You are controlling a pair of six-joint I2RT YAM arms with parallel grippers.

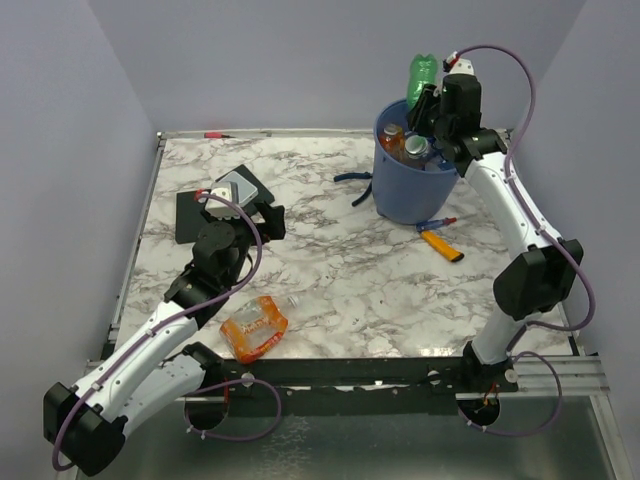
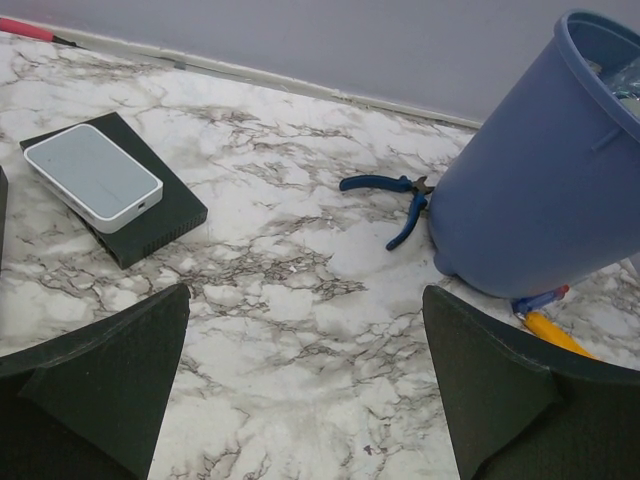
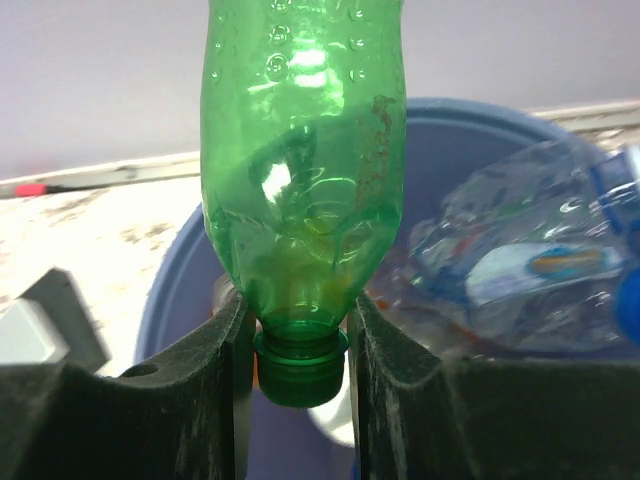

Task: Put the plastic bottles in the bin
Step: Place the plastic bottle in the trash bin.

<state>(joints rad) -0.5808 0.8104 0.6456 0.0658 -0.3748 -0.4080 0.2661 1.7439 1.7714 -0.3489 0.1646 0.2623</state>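
While fingers (image 3: pixel 150 420) pinch green bottle (image 3: pixel 300 180) (neck), bin (image 3: pixel 172 292) below.

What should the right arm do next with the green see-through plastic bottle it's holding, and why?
Probably open the right gripper to drop the green see-through plastic bottle: its fingers pinch the neck, and the round blue plastic bin, already holding other bottles, lies right below it.
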